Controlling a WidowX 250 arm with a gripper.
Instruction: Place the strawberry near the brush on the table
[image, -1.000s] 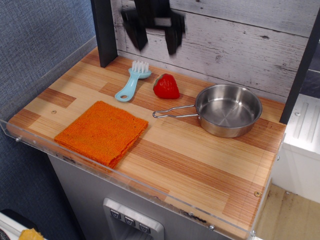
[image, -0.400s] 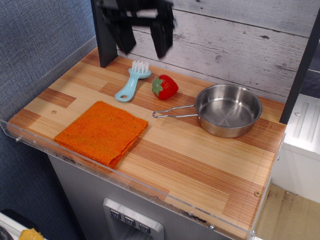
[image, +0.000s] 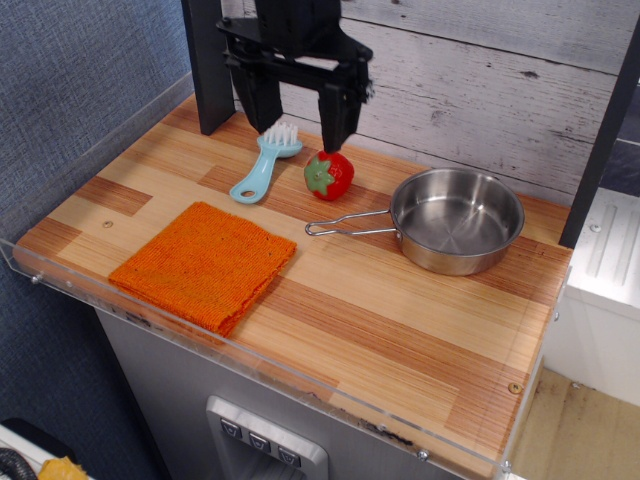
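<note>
The red strawberry (image: 329, 175) with its green cap lies on the striped wooden table (image: 400, 320), just right of the light-blue brush (image: 267, 160), whose white bristles point to the back. My black gripper (image: 296, 120) hangs open above the back of the table. Its left finger stands over the brush's bristles and its right finger just above the strawberry. It holds nothing.
A steel pan (image: 456, 217) with a wire handle sits to the right of the strawberry. An orange square cloth (image: 205, 264) lies at the front left. A clear acrylic rim (image: 250, 365) runs along the table's front edge. A dark post (image: 207, 60) stands at the back left.
The gripper has come toward the front, to just above the brush and strawberry. The strawberry has rolled slightly, its green cap now facing front-left.
</note>
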